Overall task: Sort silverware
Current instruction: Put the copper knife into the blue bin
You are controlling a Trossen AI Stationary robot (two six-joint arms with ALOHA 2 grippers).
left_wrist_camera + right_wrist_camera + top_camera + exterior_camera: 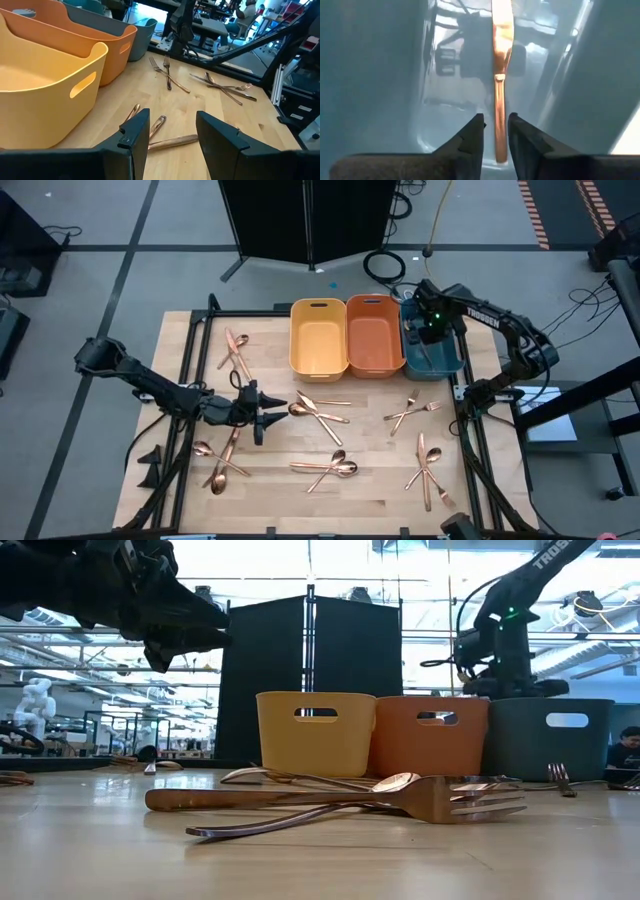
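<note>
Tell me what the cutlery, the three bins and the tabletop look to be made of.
Cutlery: likely metal with a polished copper or rose-gold finish, since it throws bright glints. Yellow bin, orange bin and teal bin: apparently moulded plastic, matte, with smooth rounded walls and cut-out handles. Tabletop: pale wood, showing plank seams and grain, possibly butcher block.

Bright backlit glare, blurred foreground.

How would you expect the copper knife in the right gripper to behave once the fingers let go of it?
The knife looks stiff and glossy, so it will probably slide out of the right gripper cleanly. Being slender, it should drop flat and skid on the teal bin floor, which looks smooth.
</note>
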